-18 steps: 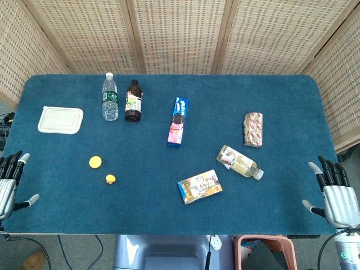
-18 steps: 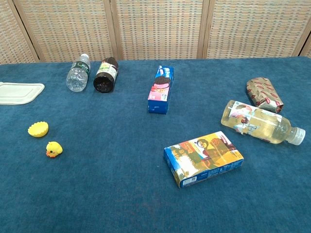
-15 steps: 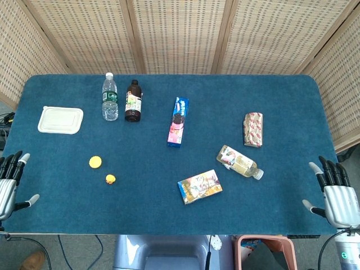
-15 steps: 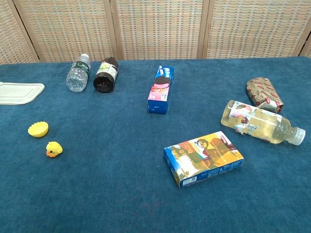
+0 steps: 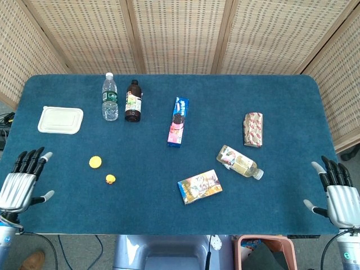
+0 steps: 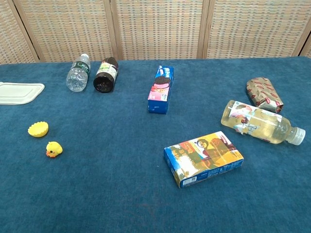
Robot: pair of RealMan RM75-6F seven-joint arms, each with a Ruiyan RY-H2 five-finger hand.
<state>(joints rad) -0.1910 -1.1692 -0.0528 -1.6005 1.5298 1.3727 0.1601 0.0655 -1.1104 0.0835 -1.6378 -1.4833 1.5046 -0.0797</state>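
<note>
Duck toy (image 5: 111, 179) lay untouched at lower left of the head view, to the right of the left hand (image 5: 21, 182), which hovered empty with fingers spread; the right hand (image 5: 339, 196) at lower right was likewise spread, but the left hand had started to move in over the table. The chest view showed the duck toy (image 6: 54, 149) at left and no hands.

a blue carpeted worktop (image 5: 169, 208) carries a white lidded food box (image 5: 60, 120), a clear water bottle (image 5: 109, 97) beside a dark drink bottle (image 5: 133, 100), a blue cookie pack (image 5: 178, 121), a yellow cap (image 5: 95, 162), a small yellow duck (image 5: 110, 179), a picture-printed carton (image 5: 199, 186), a lying pale-drink bottle (image 5: 239, 162) and a red-patterned packet (image 5: 253, 129).
</note>
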